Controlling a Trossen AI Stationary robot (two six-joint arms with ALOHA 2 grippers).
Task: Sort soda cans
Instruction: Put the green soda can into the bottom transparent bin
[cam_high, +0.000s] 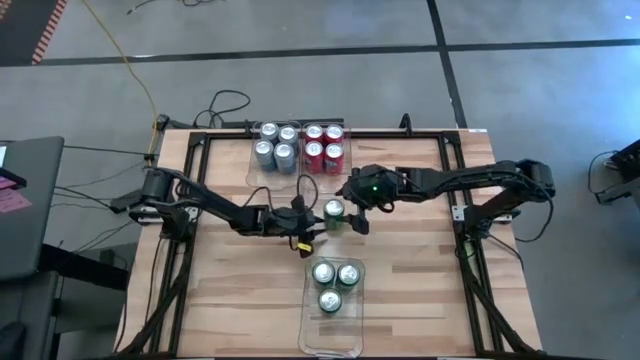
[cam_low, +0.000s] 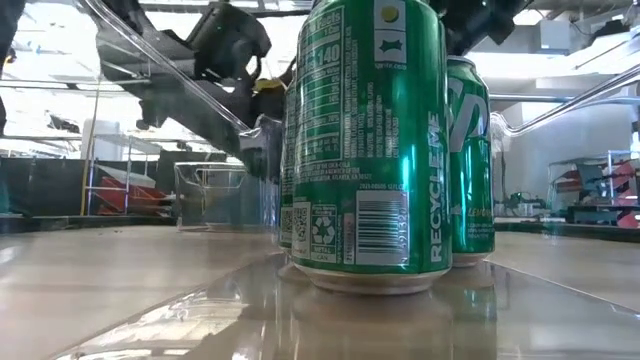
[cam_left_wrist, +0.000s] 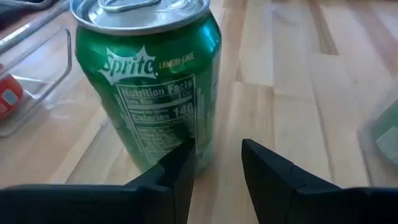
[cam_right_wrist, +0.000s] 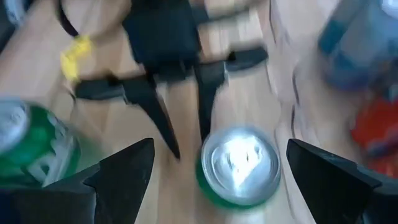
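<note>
One green can (cam_left_wrist: 149, 93) is seen upright at 11 o'clock, outside the left gripper's (cam_left_wrist: 217, 168) narrowly parted fingers (cam_left_wrist: 180, 171); right gripper (cam_right_wrist: 217, 168) spread wide above it.

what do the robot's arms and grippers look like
Both arms are dark, near black, built of slim jointed segments. The left gripper has two flat, wedge-shaped black fingers. The right gripper has two broad, dark, pointed fingers. In the high view a small green light glows on the right arm near the wrist, and a bit of yellow shows by the left arm's wrist.
</note>
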